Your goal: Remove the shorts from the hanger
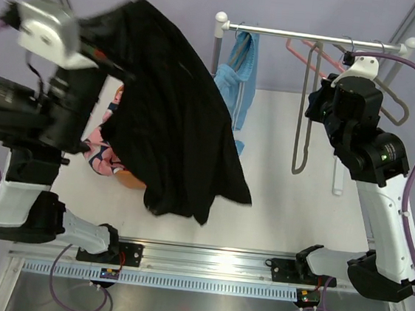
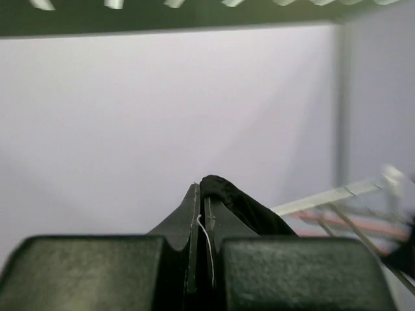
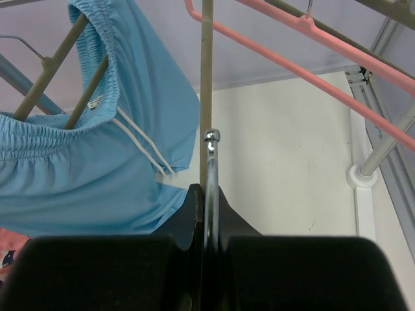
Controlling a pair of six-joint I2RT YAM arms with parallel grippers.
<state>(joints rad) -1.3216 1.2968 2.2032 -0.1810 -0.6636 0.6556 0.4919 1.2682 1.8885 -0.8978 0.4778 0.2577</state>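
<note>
While the left gripper [image 2: 202,194] is raised at the far left, its fingers are pressed tight together on a fold of the black shorts [image 1: 174,115]. From the overhead view the fingertips are buried under the cloth, so the pinch shows only in the wrist camera. The black shorts fall in a wide sheet from that grip down to the middle of the table [image 1: 283,215], clear of any hanger. They cover most of what lies to the left: only a slice of the pink patterned shorts [image 1: 102,152] and a sliver of an orange basket [image 1: 132,181] peek out near the left arm, both low on the table. How the patterned shorts are laid out cannot be told.

The light blue shorts [image 1: 239,84] hang from the rail [image 1: 302,35] at the far centre, on a hanger whose arms push into the waistband, with the white drawstring [image 3: 146,146] dangling. Their left part is hidden behind the black cloth in the overhead view.

The right gripper [image 3: 209,191] is clenched on a thin chrome wire [image 3: 210,162] with a ball tip, in line with the bar of a grey-brown hanger [image 1: 303,136] at the far right. Whether the wire is that hanger's hook is hard to make out. A pink hanger [image 1: 314,59] hangs bare on the rail just beside it.
</note>
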